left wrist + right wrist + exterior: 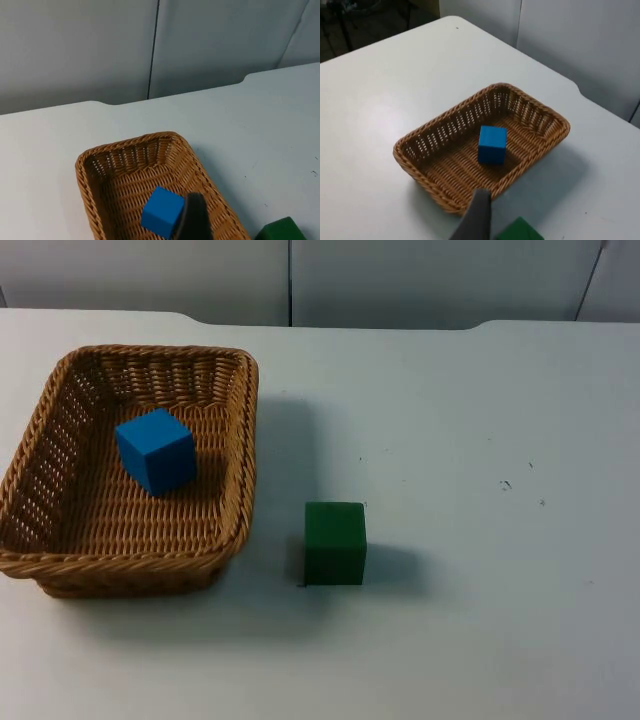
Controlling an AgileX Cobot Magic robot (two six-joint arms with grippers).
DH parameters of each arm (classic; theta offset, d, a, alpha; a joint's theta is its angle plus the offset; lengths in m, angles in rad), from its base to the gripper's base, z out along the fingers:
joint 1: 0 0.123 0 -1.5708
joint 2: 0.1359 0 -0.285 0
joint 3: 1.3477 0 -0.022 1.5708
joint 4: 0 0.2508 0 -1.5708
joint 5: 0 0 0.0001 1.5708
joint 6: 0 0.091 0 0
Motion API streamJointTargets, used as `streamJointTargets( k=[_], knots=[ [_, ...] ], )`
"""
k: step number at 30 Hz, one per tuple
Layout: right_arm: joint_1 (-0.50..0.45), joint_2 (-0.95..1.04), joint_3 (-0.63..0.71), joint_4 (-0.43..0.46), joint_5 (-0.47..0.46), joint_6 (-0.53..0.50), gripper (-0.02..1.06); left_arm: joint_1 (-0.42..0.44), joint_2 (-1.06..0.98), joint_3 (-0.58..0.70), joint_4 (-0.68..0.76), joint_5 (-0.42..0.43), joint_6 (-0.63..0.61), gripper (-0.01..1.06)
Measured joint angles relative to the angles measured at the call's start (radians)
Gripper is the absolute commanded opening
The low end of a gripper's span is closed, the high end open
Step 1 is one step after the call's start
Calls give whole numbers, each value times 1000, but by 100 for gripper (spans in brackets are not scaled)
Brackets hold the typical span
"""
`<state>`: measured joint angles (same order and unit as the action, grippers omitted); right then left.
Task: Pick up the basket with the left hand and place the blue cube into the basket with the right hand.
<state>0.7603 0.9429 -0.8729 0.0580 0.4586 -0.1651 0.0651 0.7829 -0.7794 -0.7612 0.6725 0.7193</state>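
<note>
A brown wicker basket (248, 440) stands on the white table at the left. Inside it, on the woven floor, rests the blue cube (155, 450). The left wrist view looks down on the basket (130, 142) and the blue cube (161, 212) from above, with my left gripper (192, 220) held high and apart from both. My right gripper (477, 215) also hangs high above the table, off to one side of the basket (400, 150), and the blue cube (492, 145) lies in the basket's middle. Neither gripper touches anything.
A green cube (335, 542) sits on the table just right of the basket, also seen as the green cube (280, 231) and the green cube (520, 231). The grey partition wall (300, 280) closes the table's far edge.
</note>
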Motion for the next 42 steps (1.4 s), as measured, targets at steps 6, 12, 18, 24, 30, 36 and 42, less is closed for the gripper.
streamJointTargets(
  k=[6, 12, 18, 24, 30, 36, 42],
  knots=[
    [0, -81, 126, 0, -42, -2, 82, 0, -196, 116, 34, 26, -64, 62],
    [0, -201, 230, -2, -49, 2, 82, 0, -397, 224, 71, 80, -132, 62],
    [0, -311, 261, -2, 33, 4, 82, 0, -554, 246, 182, 185, -251, 62],
    [0, -422, 261, 0, 176, 6, 82, 0, -678, 246, 273, 272, -359, 62],
    [0, -491, 261, 0, 268, 6, 82, 0, -743, 246, 331, 330, -426, 62],
    [0, -582, 261, 18, 359, 8, 82, 0, -777, 246, 424, 417, -505, 62],
    [0, -635, 279, 18, 423, 8, 82, 0, -777, 246, 472, 436, -536, 62]
  ],
)
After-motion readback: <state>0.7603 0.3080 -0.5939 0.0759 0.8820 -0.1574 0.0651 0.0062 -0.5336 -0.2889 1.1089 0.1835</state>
